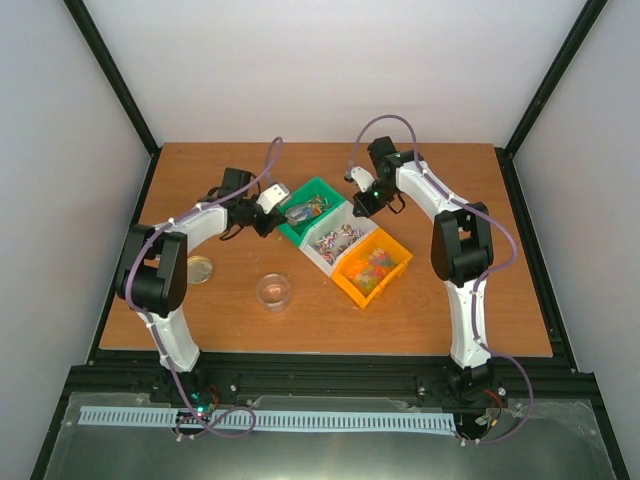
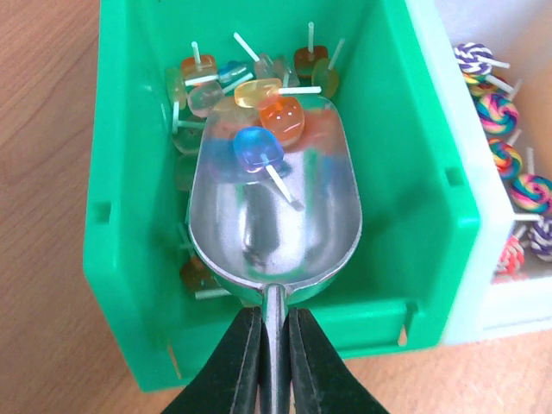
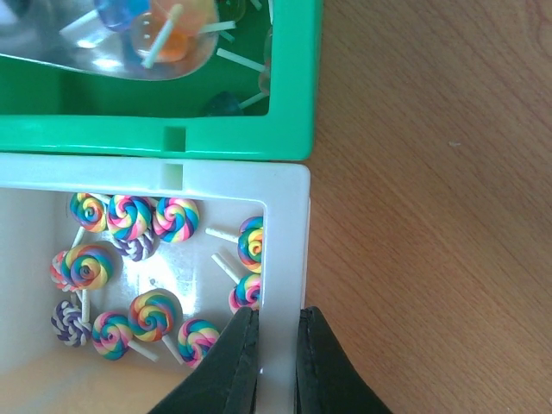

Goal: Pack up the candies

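Left wrist view: the left gripper (image 2: 274, 321) squeezed the scoop (image 2: 276, 216) handle tight, and candies (image 2: 257, 148) sat in it inside the green bin (image 2: 414, 129). Meanwhile the right gripper (image 3: 278, 316) pinched the white bin (image 3: 285, 224) wall, probably to steady it.

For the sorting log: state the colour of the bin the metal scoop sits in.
Green; the bin shows best in the left wrist view.

1. Bright, even light throughout; shadows are faint.
2. Glare streaks the scoop (image 2: 274, 216) just ahead of the left fingers (image 2: 237, 371).
3. The white bin (image 3: 289, 224) floor glares left of the soft-focus right fingers (image 3: 233, 362).
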You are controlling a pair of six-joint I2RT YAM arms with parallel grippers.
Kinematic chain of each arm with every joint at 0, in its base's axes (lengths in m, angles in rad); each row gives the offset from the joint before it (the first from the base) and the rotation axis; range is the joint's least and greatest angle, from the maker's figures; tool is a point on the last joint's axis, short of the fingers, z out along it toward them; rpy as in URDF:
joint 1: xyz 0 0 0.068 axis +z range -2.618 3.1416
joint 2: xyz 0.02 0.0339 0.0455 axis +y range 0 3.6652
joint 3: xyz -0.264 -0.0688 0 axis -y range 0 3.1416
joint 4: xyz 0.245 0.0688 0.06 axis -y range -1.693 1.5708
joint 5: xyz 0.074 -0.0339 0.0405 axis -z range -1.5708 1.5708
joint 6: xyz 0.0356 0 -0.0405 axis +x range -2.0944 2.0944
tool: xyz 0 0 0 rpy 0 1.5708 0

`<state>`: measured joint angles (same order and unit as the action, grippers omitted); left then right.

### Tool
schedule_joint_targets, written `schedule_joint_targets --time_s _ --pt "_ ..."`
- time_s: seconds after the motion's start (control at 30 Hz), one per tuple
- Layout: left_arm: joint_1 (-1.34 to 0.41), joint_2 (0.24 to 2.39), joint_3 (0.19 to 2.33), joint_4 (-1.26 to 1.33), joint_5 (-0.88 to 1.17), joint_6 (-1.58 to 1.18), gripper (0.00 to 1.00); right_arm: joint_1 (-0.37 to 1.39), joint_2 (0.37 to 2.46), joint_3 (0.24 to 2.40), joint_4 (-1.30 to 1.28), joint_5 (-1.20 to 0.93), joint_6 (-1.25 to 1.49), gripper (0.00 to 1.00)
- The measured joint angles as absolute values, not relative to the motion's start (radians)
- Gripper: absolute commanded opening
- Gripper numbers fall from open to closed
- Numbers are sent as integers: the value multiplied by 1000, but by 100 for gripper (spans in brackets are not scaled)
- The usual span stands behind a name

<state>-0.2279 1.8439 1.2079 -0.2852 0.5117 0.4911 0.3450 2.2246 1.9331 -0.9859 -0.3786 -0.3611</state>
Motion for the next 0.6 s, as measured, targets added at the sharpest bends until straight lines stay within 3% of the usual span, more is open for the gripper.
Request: schedule_joint_targets --time_s 0.6 --pt "-139 1688 1044 -171 670 493 1 331 2225 1933 -999 -396 -406 3"
